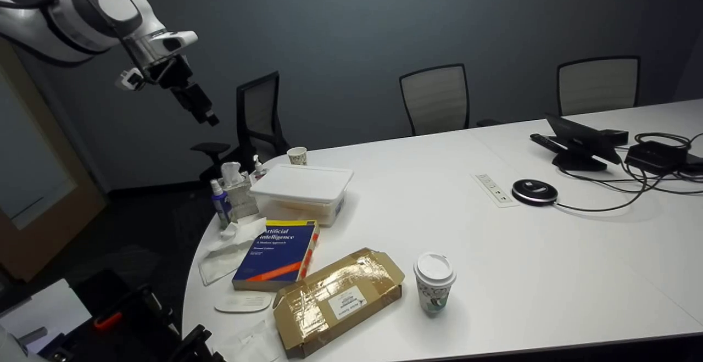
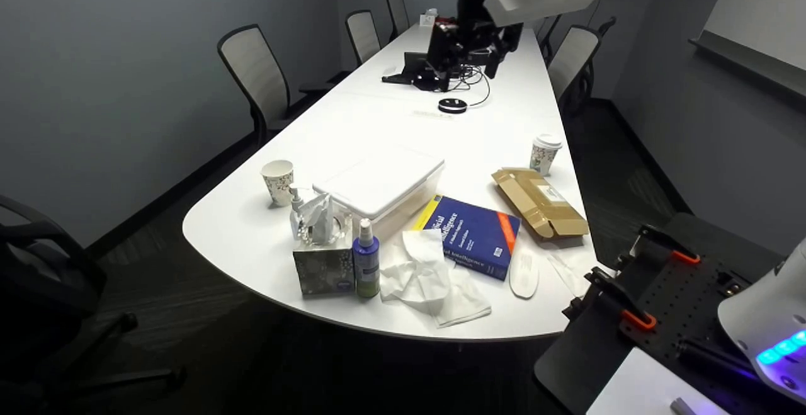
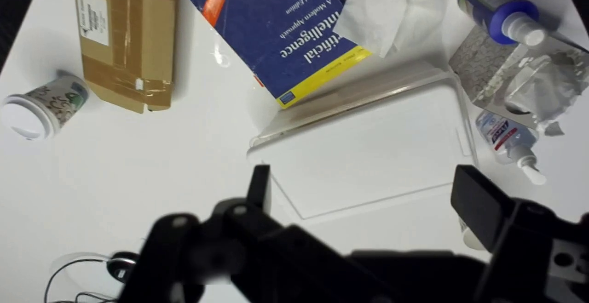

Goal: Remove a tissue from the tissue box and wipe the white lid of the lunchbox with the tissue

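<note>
Gripper (image 3: pixel 363 196): raised over the table (image 1: pixel 417 202); jaws spread wide, nothing between them, as we read the wrist view.

Tissue (image 2: pixel 320 216): white tuft standing out of the tissue box (image 2: pixel 324 270); lower left in an exterior view, far right in the wrist view.

Loose tissue (image 2: pixel 419 283): crumpled, just right of the purple spray bottle (image 2: pixel 366 262), a corner lying over the book (image 2: pixel 469 232). One sheet or several, we cannot tell.

White lid (image 3: pixel 368 146): resting on the lunchbox (image 1: pixel 313 212), mid-frame in the wrist view; no tissue on it.

Step in hand: in our judgement, the approach to the tissue, neither pull nor wipe under way; should the loose tissue be the used one, the task could equally be finished.

Next move: on the former reading, we would bring the gripper over the tissue box, set the jaws either side of the tuft, pinch paper alone and draw up gently, lest the box lift too.

Obscured: in the wrist view the fingers (image 3: pixel 478 206) cover the lid's left margin, its lower right corner and most of the paper cup (image 3: pixel 472 240); the loose tissue is cut off at the top. In an exterior view the lid's far edge melts into the bright tabletop. Any soiling on the lid, we cannot make out.
</note>
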Robot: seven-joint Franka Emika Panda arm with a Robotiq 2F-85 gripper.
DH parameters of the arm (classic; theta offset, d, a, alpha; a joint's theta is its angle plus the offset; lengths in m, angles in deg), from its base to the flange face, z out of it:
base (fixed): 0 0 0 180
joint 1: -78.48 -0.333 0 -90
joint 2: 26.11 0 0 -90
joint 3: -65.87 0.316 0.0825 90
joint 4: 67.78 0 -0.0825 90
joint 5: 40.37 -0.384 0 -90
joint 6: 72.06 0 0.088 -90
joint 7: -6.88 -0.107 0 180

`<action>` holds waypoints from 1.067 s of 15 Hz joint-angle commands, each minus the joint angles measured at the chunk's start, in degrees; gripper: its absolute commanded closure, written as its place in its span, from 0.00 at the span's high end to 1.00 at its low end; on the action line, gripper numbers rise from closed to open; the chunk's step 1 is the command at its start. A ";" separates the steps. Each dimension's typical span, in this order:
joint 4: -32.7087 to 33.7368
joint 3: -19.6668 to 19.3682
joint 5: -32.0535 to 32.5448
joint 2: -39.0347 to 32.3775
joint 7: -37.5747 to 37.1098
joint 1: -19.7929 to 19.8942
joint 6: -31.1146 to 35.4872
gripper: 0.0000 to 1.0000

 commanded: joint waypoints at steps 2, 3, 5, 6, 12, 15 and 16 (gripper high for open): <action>14.94 -4.67 13.05 -18.21 -14.88 -10.31 -1.89 1.00; 18.06 -7.12 14.96 -21.89 -17.28 -13.94 -2.04 1.00; 24.23 -11.96 14.15 -28.66 -17.93 -20.72 -0.86 1.00; 27.48 -13.85 11.90 -32.23 -16.78 -23.44 -0.23 1.00; 47.67 -21.23 0.15 -51.85 -9.50 -34.37 0.06 1.00; 57.30 -24.65 -2.99 -60.96 -7.45 -37.17 -0.83 1.00; 60.38 -25.65 -3.67 -63.42 -7.03 -37.92 -1.62 1.00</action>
